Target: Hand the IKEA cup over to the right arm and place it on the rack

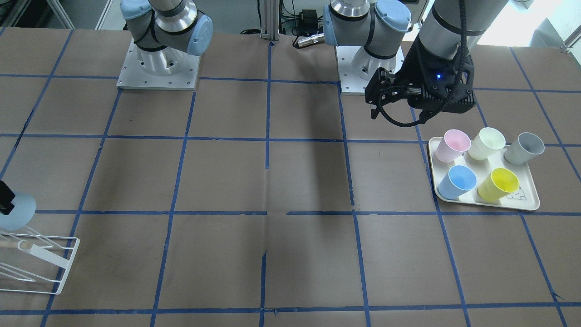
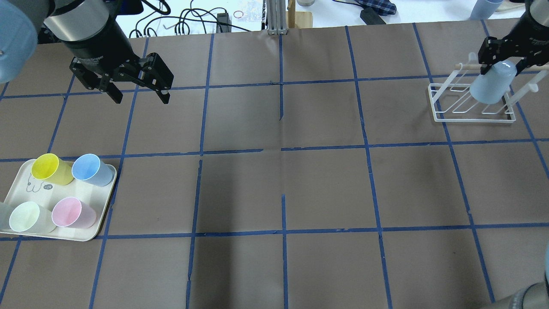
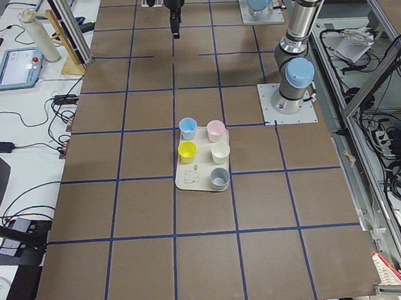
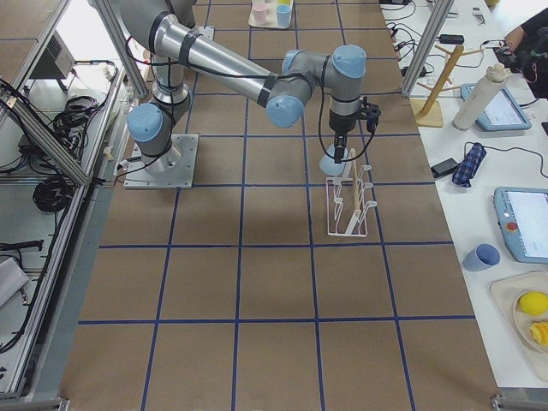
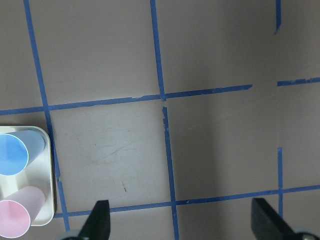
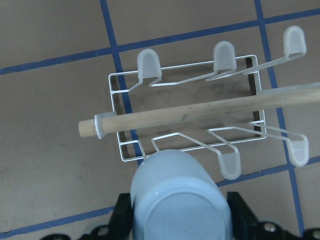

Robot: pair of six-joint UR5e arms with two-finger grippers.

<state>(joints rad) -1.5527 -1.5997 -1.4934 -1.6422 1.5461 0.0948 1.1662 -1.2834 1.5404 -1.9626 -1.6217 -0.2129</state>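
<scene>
The pale grey-blue IKEA cup (image 2: 492, 86) is held in my right gripper (image 2: 502, 66), which is shut on it. The cup hangs over the white wire rack (image 2: 472, 119) at the far right of the table. In the right wrist view the cup's closed base (image 6: 180, 200) faces the camera, just in front of the rack's wooden dowel (image 6: 185, 112) and over a near prong. I cannot tell whether the cup touches a prong. The cup also shows in the front view (image 1: 18, 211) above the rack (image 1: 59, 268). My left gripper (image 2: 140, 98) is open and empty, above the table's far left.
A cream tray (image 2: 98, 223) at the near left holds yellow, pink, pale green and grey cups and a deeper blue cup (image 2: 88, 168). In the left wrist view the tray's corner (image 5: 47, 210) is at the lower left. Blue tape lines cross the brown table.
</scene>
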